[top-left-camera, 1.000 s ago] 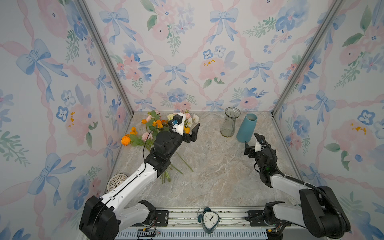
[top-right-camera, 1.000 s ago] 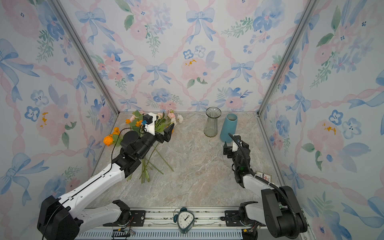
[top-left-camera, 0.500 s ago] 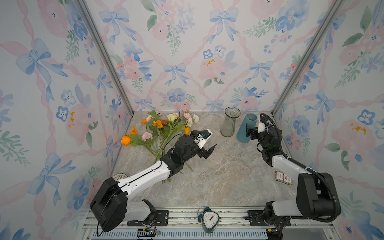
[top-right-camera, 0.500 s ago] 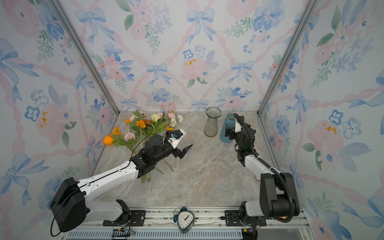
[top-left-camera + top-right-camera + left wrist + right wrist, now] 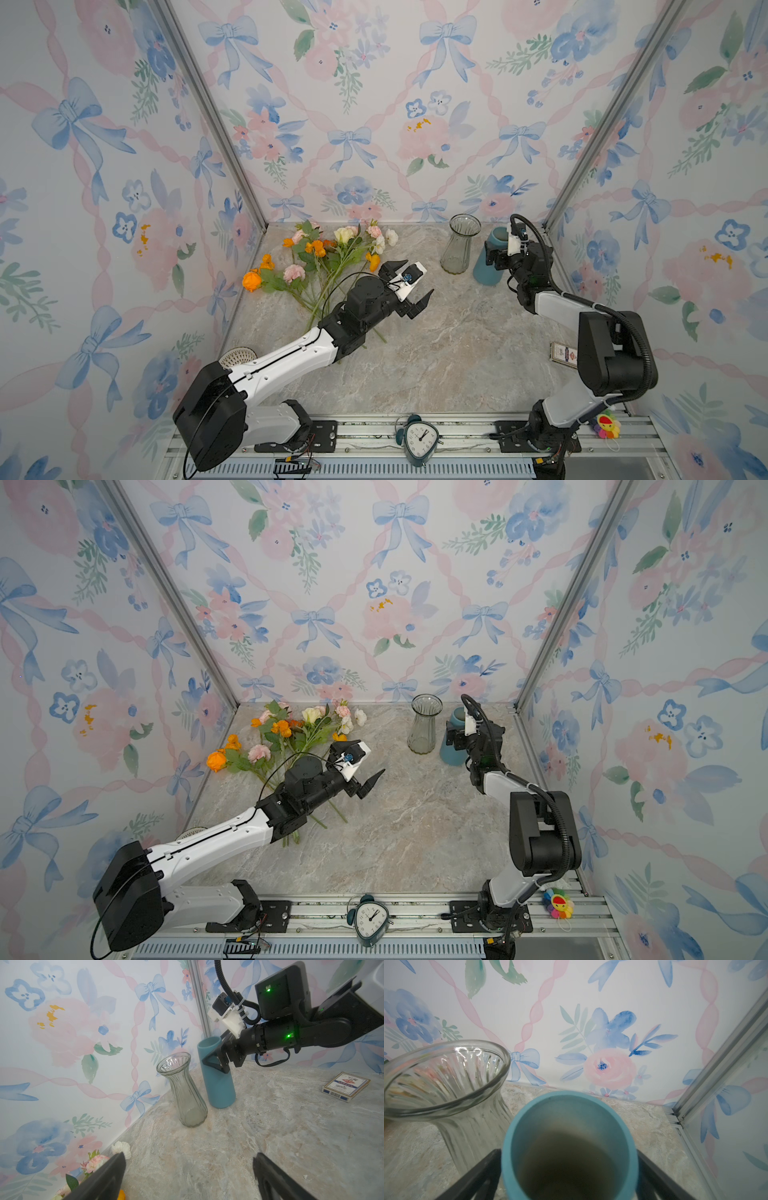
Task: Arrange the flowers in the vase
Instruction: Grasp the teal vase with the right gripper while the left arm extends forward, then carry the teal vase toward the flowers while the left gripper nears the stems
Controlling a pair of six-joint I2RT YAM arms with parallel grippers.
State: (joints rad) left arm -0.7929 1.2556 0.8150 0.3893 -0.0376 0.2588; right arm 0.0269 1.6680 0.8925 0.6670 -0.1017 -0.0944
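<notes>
The marbled counter (image 5: pixel 457 365) carries everything. Across it the left arm (image 5: pixel 291 365) stretches over the stem ends of the flowers (image 5: pixel 328 259). They are a loose bunch of orange, pink and cream heads lying flat at the far left of the counter, heads toward the back wall, none yet in a vase. The right arm (image 5: pixel 557 301) bends toward the far right corner. There the blue vase (image 5: pixel 220 1088) stands upright with the ribbed glass vase (image 5: pixel 185 1093) just beside it, both empty. Either could take the stems. Reaching for the blue one looks like a move to steady it or draw it out of the corner, where the walls would crowd a stem coming down. The right fingers (image 5: pixel 475 1178) are spread wide to either side of the blue vase below its rim; whether they touch its wall cannot be told. The left fingers (image 5: pixel 104 1176) are spread wide too and hold nothing. They point toward the vases above bare counter just past the bunch, so a flower has yet to be picked. A small card pack (image 5: pixel 346 1085) lies near the right arm, out of the way.
</notes>
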